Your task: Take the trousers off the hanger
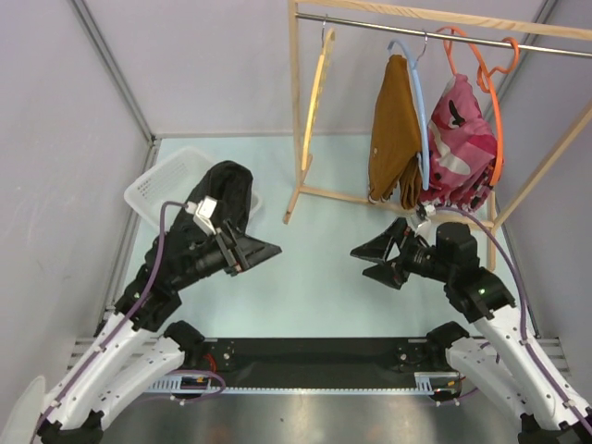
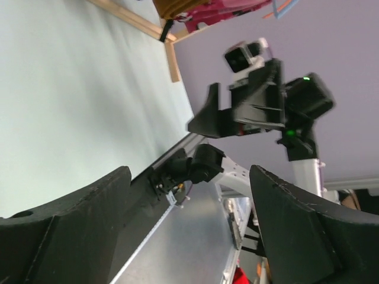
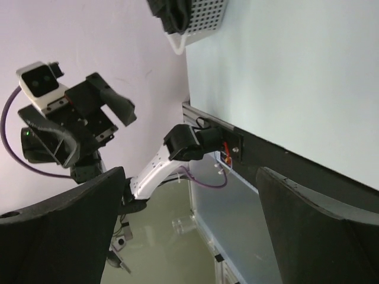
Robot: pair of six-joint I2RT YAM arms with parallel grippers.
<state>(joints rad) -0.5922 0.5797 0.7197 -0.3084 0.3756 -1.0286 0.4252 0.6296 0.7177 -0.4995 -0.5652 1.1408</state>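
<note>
The black trousers (image 1: 228, 190) lie bunched in a white basket (image 1: 159, 182) at the left and also show at the top of the right wrist view (image 3: 168, 14). The pale yellow hanger (image 1: 316, 97) hangs bare on the rail at the rack's left end. My left gripper (image 1: 266, 250) is open and empty above the table, right of the basket, pointing right; its jaws are wide apart in the left wrist view (image 2: 189, 173). My right gripper (image 1: 363, 262) is open and empty, pointing left, below the rack; its jaws are wide apart in its own view (image 3: 190, 177).
A wooden clothes rack (image 1: 298, 102) stands at the back right. A mustard-brown garment (image 1: 393, 129) hangs on a light blue hanger (image 1: 418, 88). A pink camouflage garment (image 1: 455, 139) hangs on an orange hanger (image 1: 492, 102). Grey walls close in both sides.
</note>
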